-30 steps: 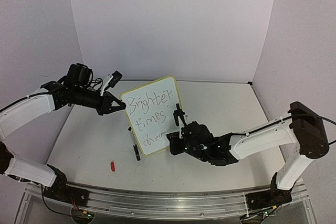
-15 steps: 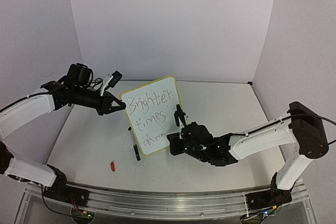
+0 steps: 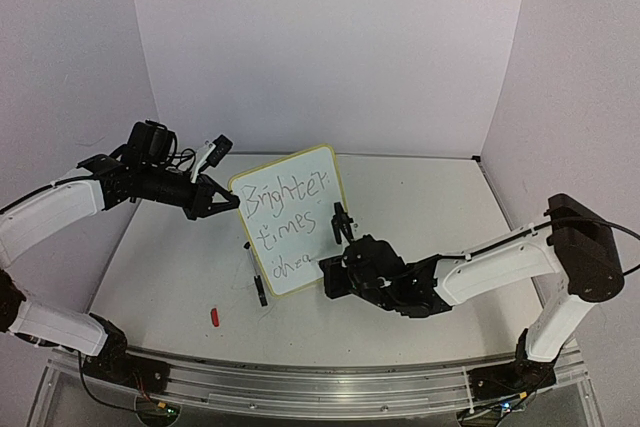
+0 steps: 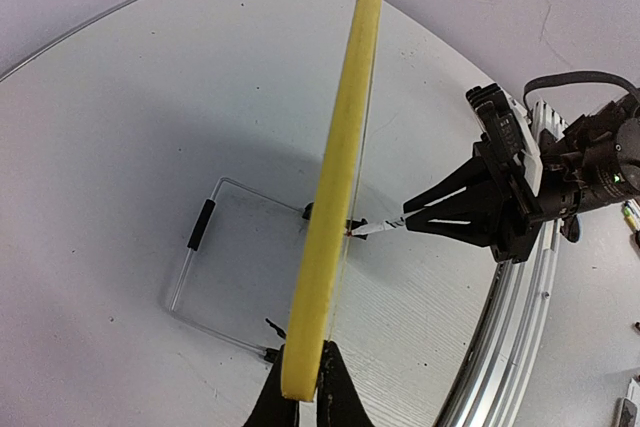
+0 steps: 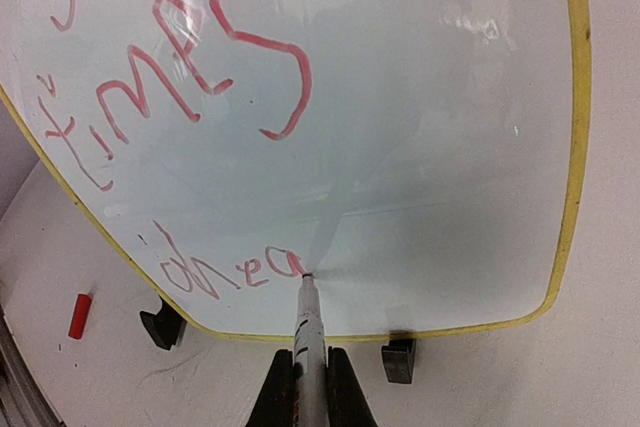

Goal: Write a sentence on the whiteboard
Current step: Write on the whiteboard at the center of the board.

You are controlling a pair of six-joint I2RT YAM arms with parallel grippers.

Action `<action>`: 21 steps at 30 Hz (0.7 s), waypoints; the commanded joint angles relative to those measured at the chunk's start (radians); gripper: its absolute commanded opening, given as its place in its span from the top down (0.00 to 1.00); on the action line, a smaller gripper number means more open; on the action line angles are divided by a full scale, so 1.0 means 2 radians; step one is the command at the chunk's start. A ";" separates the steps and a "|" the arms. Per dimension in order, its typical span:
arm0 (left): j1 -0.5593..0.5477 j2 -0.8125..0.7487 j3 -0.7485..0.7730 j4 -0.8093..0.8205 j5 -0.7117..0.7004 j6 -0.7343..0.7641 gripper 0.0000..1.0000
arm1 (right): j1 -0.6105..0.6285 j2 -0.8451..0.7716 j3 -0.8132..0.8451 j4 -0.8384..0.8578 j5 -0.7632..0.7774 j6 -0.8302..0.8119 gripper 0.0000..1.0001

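The whiteboard (image 3: 292,247) stands tilted mid-table, its yellow rim (image 4: 345,147) edge-on in the left wrist view. My left gripper (image 3: 226,200) is shut on the board's left edge (image 4: 303,387). The sentence (image 3: 285,199) runs in three handwritten lines, red up close; the word "times" (image 5: 170,57) sits above the short third line (image 5: 225,272). My right gripper (image 5: 310,372) is shut on a marker (image 5: 308,322), its tip pressed on the board at the end of the third line. From the top, the right gripper (image 3: 332,273) sits at the board's lower right.
A red marker cap (image 3: 215,317) lies on the table front left of the board, also seen as the cap (image 5: 79,315). Black feet (image 5: 398,359) and a wire stand (image 4: 200,247) hold the board. The metal rail (image 3: 320,382) runs along the near edge.
My right wrist has shifted slightly right and down with the marker tip staying on the third line. The left arm and the board have not moved.
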 commanded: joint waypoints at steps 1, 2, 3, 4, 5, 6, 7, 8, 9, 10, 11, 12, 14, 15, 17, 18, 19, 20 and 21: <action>-0.001 0.004 -0.010 -0.028 -0.039 0.025 1.00 | -0.003 -0.024 -0.003 0.001 0.025 -0.004 1.00; -0.001 0.004 -0.010 -0.028 -0.039 0.025 1.00 | -0.003 -0.031 -0.006 0.004 0.025 -0.005 1.00; 0.000 0.004 -0.010 -0.028 -0.039 0.025 1.00 | -0.003 -0.036 -0.009 0.007 0.024 -0.006 1.00; 0.000 0.004 -0.010 -0.028 -0.039 0.024 1.00 | -0.003 -0.041 -0.012 0.010 0.022 -0.008 1.00; 0.000 0.004 -0.010 -0.028 -0.039 0.024 1.00 | -0.003 -0.045 -0.014 0.013 0.020 -0.009 1.00; -0.001 0.004 -0.010 -0.028 -0.039 0.025 1.00 | -0.003 -0.048 -0.016 0.018 0.015 -0.010 1.00; 0.000 0.004 -0.010 -0.028 -0.040 0.025 1.00 | -0.003 -0.050 -0.019 0.022 0.012 -0.012 1.00; -0.001 0.004 -0.010 -0.028 -0.040 0.025 1.00 | -0.003 -0.051 -0.019 0.024 0.008 -0.012 1.00; 0.000 0.004 -0.010 -0.028 -0.040 0.025 1.00 | -0.003 -0.050 -0.019 0.025 0.006 -0.012 1.00; 0.000 0.004 -0.010 -0.028 -0.040 0.025 1.00 | -0.003 -0.048 -0.017 0.026 0.004 -0.013 1.00; 0.000 0.004 -0.010 -0.028 -0.040 0.024 1.00 | -0.003 -0.045 -0.016 0.026 0.002 -0.012 1.00; 0.000 0.004 -0.010 -0.028 -0.040 0.024 1.00 | -0.003 -0.042 -0.015 0.026 0.001 -0.012 1.00; -0.001 0.004 -0.011 -0.028 -0.039 0.024 1.00 | -0.003 -0.035 -0.013 0.026 0.002 -0.010 1.00; -0.001 0.004 -0.010 -0.028 -0.040 0.024 1.00 | -0.002 -0.033 -0.013 0.025 0.003 -0.009 1.00; 0.000 0.004 -0.011 -0.028 -0.040 0.024 1.00 | -0.003 -0.029 -0.012 0.023 0.009 -0.005 1.00; 0.000 0.004 -0.011 -0.028 -0.040 0.024 1.00 | -0.003 -0.027 -0.011 0.021 0.013 -0.003 1.00; 0.000 0.004 -0.011 -0.028 -0.040 0.024 1.00 | -0.003 -0.026 -0.010 0.020 0.015 -0.003 1.00; 0.000 0.004 -0.011 -0.028 -0.040 0.024 1.00 | -0.003 -0.026 -0.009 0.018 0.017 -0.003 1.00; 0.000 0.004 -0.011 -0.028 -0.040 0.024 1.00 | -0.003 -0.025 -0.008 0.017 0.019 -0.003 1.00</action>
